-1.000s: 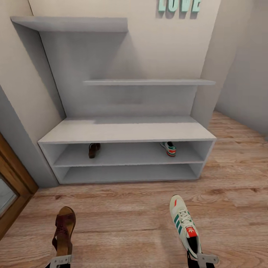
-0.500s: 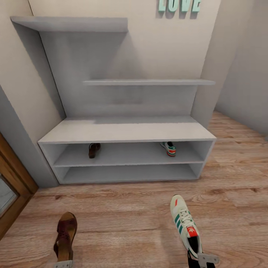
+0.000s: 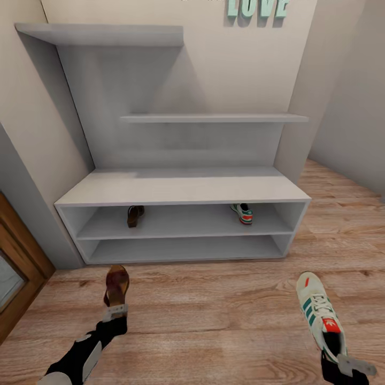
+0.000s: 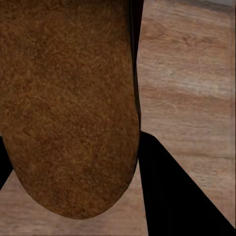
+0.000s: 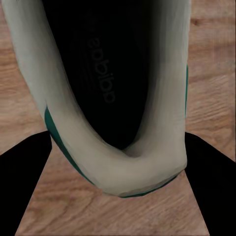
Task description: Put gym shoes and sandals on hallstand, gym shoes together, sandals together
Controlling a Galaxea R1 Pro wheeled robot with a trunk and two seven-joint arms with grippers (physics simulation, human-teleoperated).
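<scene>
- My left hand point(image 3: 115, 312) shows in the head view with its wrist and part of the forearm, its pale clamp at the heel of a sandal point(image 3: 116, 286), and I can see it is closed on that sandal, holding it toe-forward above the floor point(image 3: 214, 321) in front of the rack's point(image 3: 182, 188) left half.
- In the left wrist view the sandal's point(image 4: 66, 103) brown sole takes up most of the picture; the dark shapes beside it are my fingers.
- My right hand point(image 3: 348, 366) is cut off at the lower right corner of the head view; its grey jaw is clamped on the heel of a sneaker point(image 3: 321, 315), which points toward the rack and sits over the floor well to the right of the sandal.
- From the right wrist view I look into the sneaker's point(image 5: 113, 98) dark opening past its pale heel collar, with a green edge showing; the printed word inside reads 'adidas'.
- A second sandal point(image 3: 135, 215) lies on the rack's upper low tier, near the left, partly hidden under the top board.
- A second sneaker point(image 3: 243, 213) lies on the same tier toward the right, well apart from that sandal, its heel end facing out.
- The teal letters point(image 3: 258, 7) on the wall are cut off by the top edge.
</scene>
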